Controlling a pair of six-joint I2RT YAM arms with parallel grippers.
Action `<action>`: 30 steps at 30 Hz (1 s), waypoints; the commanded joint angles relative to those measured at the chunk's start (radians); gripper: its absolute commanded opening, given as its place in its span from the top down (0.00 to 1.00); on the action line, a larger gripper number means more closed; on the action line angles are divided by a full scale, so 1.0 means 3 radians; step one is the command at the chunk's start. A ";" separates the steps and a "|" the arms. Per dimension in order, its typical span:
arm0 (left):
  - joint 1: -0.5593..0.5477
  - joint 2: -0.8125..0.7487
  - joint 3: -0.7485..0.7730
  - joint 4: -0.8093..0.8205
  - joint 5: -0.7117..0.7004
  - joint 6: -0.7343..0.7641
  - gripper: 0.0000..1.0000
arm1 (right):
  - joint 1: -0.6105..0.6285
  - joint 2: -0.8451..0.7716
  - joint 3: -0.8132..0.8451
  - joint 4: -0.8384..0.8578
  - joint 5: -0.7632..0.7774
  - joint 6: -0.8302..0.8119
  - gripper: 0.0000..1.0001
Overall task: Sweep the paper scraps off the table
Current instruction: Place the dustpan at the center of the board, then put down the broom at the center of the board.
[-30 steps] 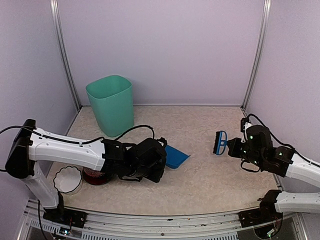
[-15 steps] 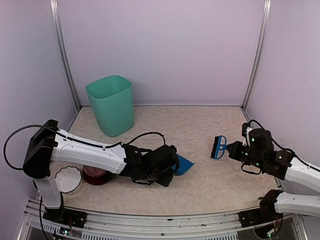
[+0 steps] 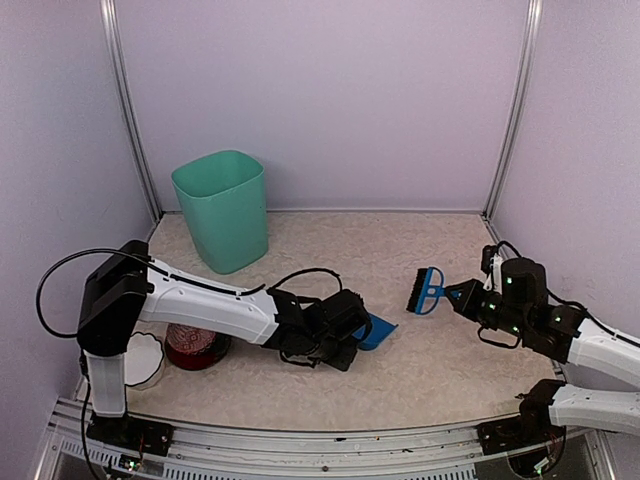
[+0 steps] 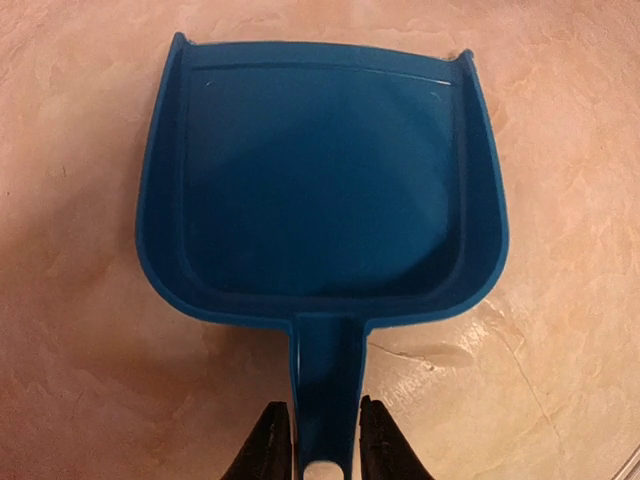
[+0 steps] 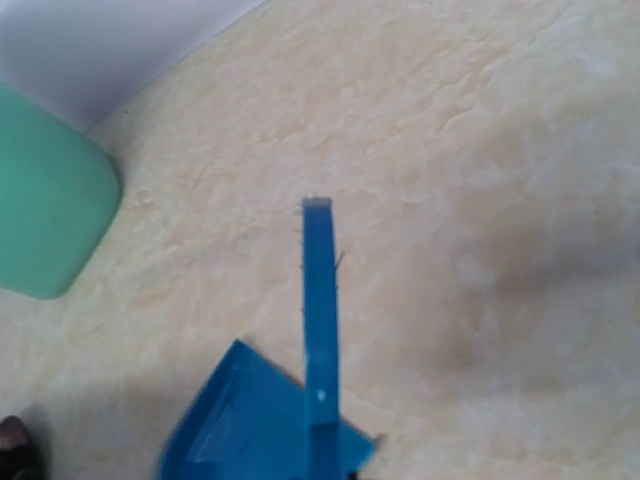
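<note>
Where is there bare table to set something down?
Bare: the back strip right of the green bin, and the front right, nearer than the hand brush. Crowded: front left, around the dustpan, red bowl and white bowl.

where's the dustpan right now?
Top view: the blue dustpan rests on the table, centre-front, its handle between the fingers of the left gripper; the brush is to its right.

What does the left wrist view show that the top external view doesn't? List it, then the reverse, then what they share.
Left wrist only: the dustpan with its empty inside, the left gripper with fingers flanking the handle. Top external only: green bin, red bowl, white bowl, the right gripper holding the brush. Both: dustpan lying on the table.
</note>
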 commanded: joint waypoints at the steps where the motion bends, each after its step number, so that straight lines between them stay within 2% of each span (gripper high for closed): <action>1: 0.0133 0.0078 0.0066 0.0130 0.0130 0.0029 0.72 | -0.0048 0.0022 -0.0059 0.0264 -0.0071 0.0154 1.00; 4: 0.0168 0.0041 0.0037 0.0181 0.0170 0.0043 0.61 | -0.0065 0.0058 -0.0076 0.0331 -0.0081 0.0224 1.00; 8: 0.0192 -0.0081 0.0000 0.0218 0.0159 0.0081 0.37 | -0.0092 0.0156 -0.0091 0.0482 -0.0139 0.0326 1.00; 12: 0.0200 -0.0289 -0.0048 0.0225 0.0098 0.0100 0.19 | -0.0140 0.0297 -0.0118 0.0713 -0.0269 0.0429 1.00; 17: 0.0246 -0.0623 -0.0129 0.0190 -0.0051 0.0097 0.11 | -0.0190 0.0590 -0.0168 0.1114 -0.0455 0.0592 1.00; 18: 0.0261 -0.0700 -0.0142 0.0164 -0.0096 0.0095 0.03 | -0.0202 0.0669 -0.0174 0.1200 -0.0487 0.0625 1.00; 30: 0.0706 -0.1823 -0.0405 -0.0177 -0.0484 0.0210 0.01 | -0.0262 0.1827 0.0073 0.2084 -0.0685 0.0740 1.00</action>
